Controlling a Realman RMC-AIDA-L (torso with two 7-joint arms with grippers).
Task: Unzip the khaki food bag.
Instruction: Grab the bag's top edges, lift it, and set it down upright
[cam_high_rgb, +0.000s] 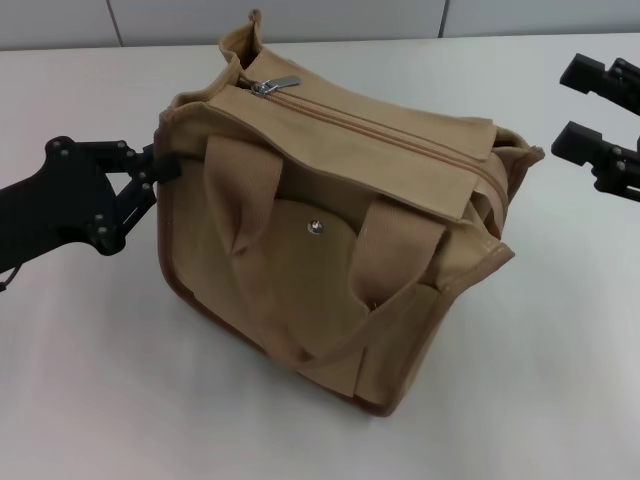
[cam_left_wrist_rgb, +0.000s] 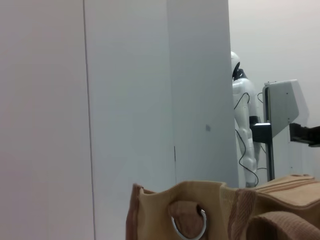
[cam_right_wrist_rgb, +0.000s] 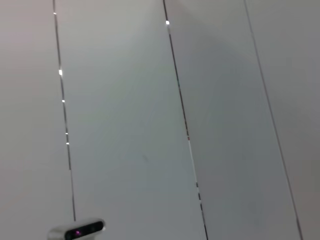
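Observation:
The khaki food bag (cam_high_rgb: 330, 200) stands on the white table (cam_high_rgb: 100, 380), its front pocket flap with a metal snap (cam_high_rgb: 317, 228) facing me. Its zipper looks closed along the top, and the silver pull (cam_high_rgb: 275, 86) lies at the far left end. One webbing handle hangs over the front. My left gripper (cam_high_rgb: 163, 165) is at the bag's upper left corner, pinched on its side edge. The left wrist view shows that edge (cam_left_wrist_rgb: 155, 205) with a metal ring (cam_left_wrist_rgb: 189, 226) close up. My right gripper (cam_high_rgb: 572, 107) is open and empty, right of the bag.
The table's far edge meets a pale panelled wall (cam_high_rgb: 300, 18). The left wrist view shows a white humanoid figure (cam_left_wrist_rgb: 242, 120) and a stand (cam_left_wrist_rgb: 282, 107) far off. The right wrist view shows only wall panels and a small camera device (cam_right_wrist_rgb: 76, 232).

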